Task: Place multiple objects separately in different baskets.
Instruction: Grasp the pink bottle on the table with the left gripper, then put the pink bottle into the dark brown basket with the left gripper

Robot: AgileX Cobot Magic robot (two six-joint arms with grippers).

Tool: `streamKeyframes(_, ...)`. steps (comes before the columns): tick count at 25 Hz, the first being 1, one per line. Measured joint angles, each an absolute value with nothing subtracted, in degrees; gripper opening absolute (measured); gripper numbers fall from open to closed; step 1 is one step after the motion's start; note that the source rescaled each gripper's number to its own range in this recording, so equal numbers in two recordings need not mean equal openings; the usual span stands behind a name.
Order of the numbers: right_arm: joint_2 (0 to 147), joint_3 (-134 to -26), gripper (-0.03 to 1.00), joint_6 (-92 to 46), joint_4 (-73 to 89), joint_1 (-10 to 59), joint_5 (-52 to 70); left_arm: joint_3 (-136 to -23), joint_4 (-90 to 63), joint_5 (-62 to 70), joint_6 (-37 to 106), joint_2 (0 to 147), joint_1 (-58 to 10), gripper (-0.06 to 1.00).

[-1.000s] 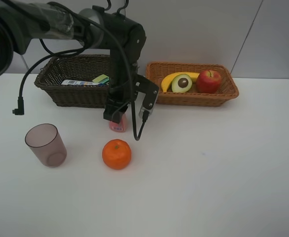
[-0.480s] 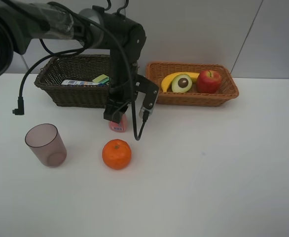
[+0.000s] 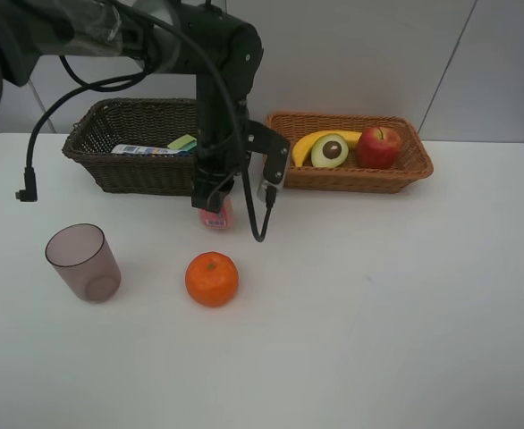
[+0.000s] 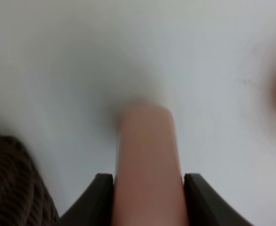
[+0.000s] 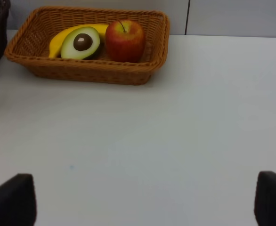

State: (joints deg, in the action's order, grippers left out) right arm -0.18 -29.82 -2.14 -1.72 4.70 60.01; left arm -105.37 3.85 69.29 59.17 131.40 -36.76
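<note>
Item in hand — small pink bottle point(image 3: 215, 215), upright, pinched between jaws of left gripper point(image 3: 214, 198). Position: just beside front wall of dark brown basket point(image 3: 110, 174), near its right end. Right gripper point(image 5: 138, 202): jaws wide apart, empty, over bare table point(image 3: 378, 295). Basket contents: white-and-blue toothpaste, small green-and-yellow item. Loose on table: orange point(image 3: 212, 278), mauve cup point(image 3: 83, 261). Handling note — raise bottle well above wicker rim before crossing, keep it vertical, lower beside toothpaste, release low to avoid topple.
</note>
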Motion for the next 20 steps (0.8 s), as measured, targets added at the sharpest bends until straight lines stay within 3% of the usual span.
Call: streamKeyframes(20, -0.2, -29.8, 0.97, -2.1, -1.7, 4.7, 60.0, -105.4, -2.0, 69.4, 50.0, 120.8, -36.0, 0.43)
